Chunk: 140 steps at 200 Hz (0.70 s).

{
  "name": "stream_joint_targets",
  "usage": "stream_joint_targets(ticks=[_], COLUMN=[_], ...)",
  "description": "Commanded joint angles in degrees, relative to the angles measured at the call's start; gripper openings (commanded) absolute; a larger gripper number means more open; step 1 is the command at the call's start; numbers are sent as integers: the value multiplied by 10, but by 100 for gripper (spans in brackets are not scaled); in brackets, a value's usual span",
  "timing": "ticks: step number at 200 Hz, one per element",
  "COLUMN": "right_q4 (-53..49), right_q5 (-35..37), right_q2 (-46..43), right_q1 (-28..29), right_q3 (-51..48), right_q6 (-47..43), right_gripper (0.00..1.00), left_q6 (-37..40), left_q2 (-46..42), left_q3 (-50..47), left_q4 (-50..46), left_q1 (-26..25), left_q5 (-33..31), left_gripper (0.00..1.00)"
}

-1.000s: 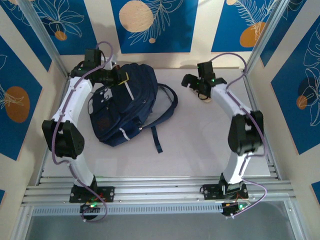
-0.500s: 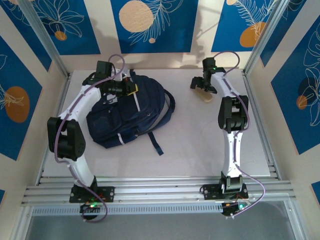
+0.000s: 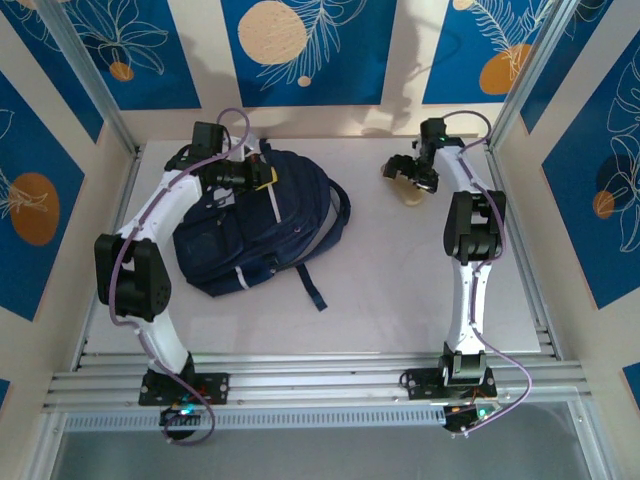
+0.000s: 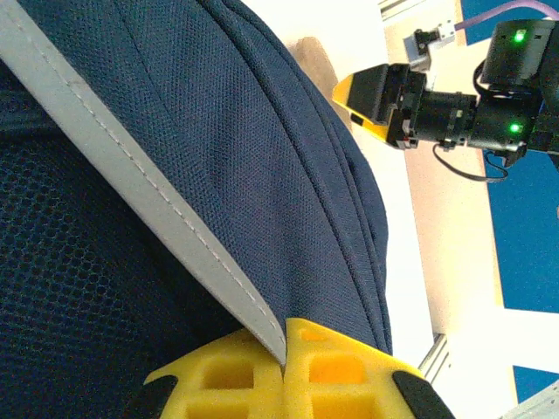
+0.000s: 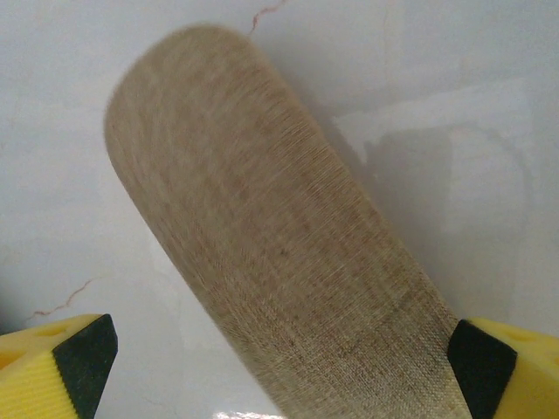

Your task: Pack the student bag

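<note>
A: Where's the student bag [image 3: 255,225] now?

B: On the far left of the table [image 3: 380,310], lying flat, with its straps [image 3: 313,285] trailing toward the middle. A second ago it lay slightly farther back and more askew. It has been moved slightly toward the near side and hasn't shifted for the last half second.

A: What's holding it?

B: The left gripper [image 3: 262,178], at the bag's far edge. In the left wrist view its yellow fingers [image 4: 218,380] are pressed together, and the light stripe [image 4: 148,218] runs straight into the seam between them. So it's pinching the bag there.

A: And the other arm?

B: That one moved last. The right gripper [image 3: 404,172] has stretched out to the far right and hangs over a tan flat piece [image 3: 408,197] on the table, well apart from the bag. Its jaws are spread wide, one tip either side of the piece, and they don't appear to touch it.

A: Meaning?

B: My guess is the bag is being steadied and the first item is about to be picked up. I'd judge nothing is packed yet, and I can't see an open zip.
</note>
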Motion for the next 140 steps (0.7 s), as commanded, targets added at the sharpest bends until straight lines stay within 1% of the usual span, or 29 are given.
stream_joint_targets(ticks=[1,18,40,57,86,107,122,140], right_q4=[-18,-19,-22,-37,-95,-140,-157,-152], right_q5=[-29,-28,7,39,85,105,105,93], right_q2=[-8,-14,-12,7,69,121,149,164], right_q1=[5,10,20,27,43,50,49,47], right_q3=[-19,-26,-27,-7,84,166,214,242], right_q6=[-3,-3,-1,7,27,41,54,64], right_gripper=[100,100,100,100,100,100,100,100], left_q6=[7,4,0,-3,-5,-5,-4,-5], left_q2=[-20,-19,-19,-20,-18,-16,-13,-9], left_q3=[1,2,2,0,-1,0,2,4], left_q4=[12,14,17,19,22,23,22,22], left_q1=[-2,-2,-3,-2,-2,-3,-2,-3], left_q5=[36,39,42,43,43,43,44,45], left_gripper=[0,0,0,0,0,0,0,0])
